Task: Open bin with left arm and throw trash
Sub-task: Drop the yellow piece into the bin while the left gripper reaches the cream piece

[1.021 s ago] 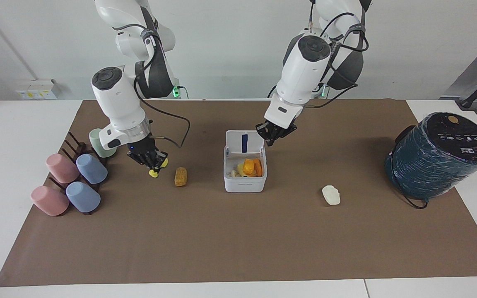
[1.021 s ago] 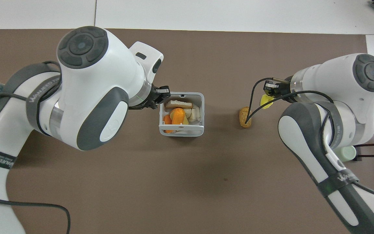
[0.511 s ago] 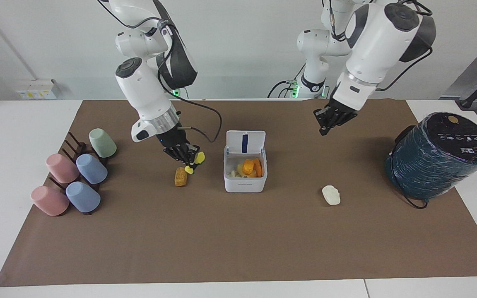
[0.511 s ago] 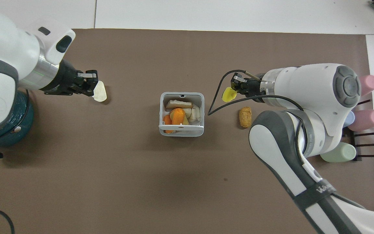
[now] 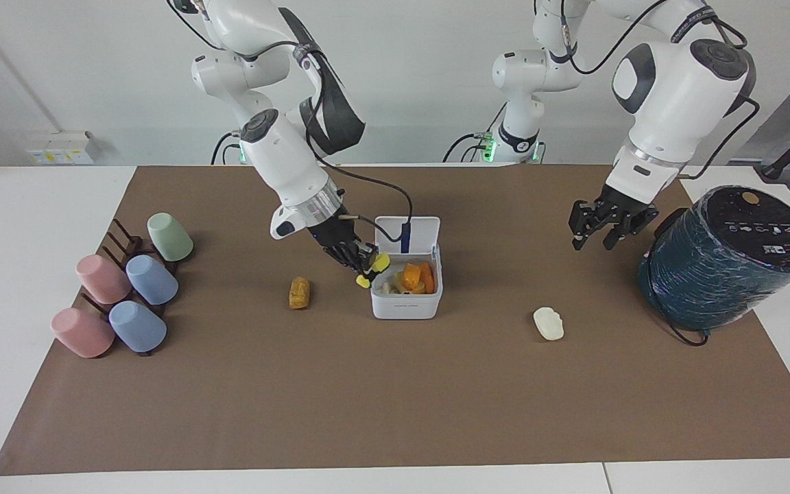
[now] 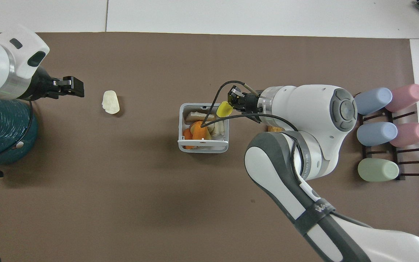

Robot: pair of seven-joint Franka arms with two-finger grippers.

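The white bin [image 5: 405, 307] stands mid-mat with its lid [image 5: 422, 233] tipped up open, and several food scraps lie inside. My right gripper [image 5: 367, 266] is shut on the yellow trash lump [image 5: 373, 270], held over the bin's rim at the right arm's end; from overhead the lump [image 6: 225, 108] overlaps the bin rim [image 6: 203, 148]. The orange-brown lump [image 5: 299, 292] lies on the mat beside the bin. The creamy white lump [image 5: 548, 323] [image 6: 111, 102] lies toward the left arm's end. My left gripper [image 5: 592, 241] [image 6: 72, 86] hangs open and empty above the mat beside the teal cylinder.
A big dark teal cylinder [image 5: 727, 257] with a black top stands at the left arm's end. Pink, blue and green cups [image 5: 121, 295] lie on a dark rack at the right arm's end. A brown mat [image 5: 395, 412] covers the table.
My right gripper carried the yellow lump from beside the orange-brown lump to the bin's rim. My left gripper swung away from the bin's lid toward the teal cylinder and opened.
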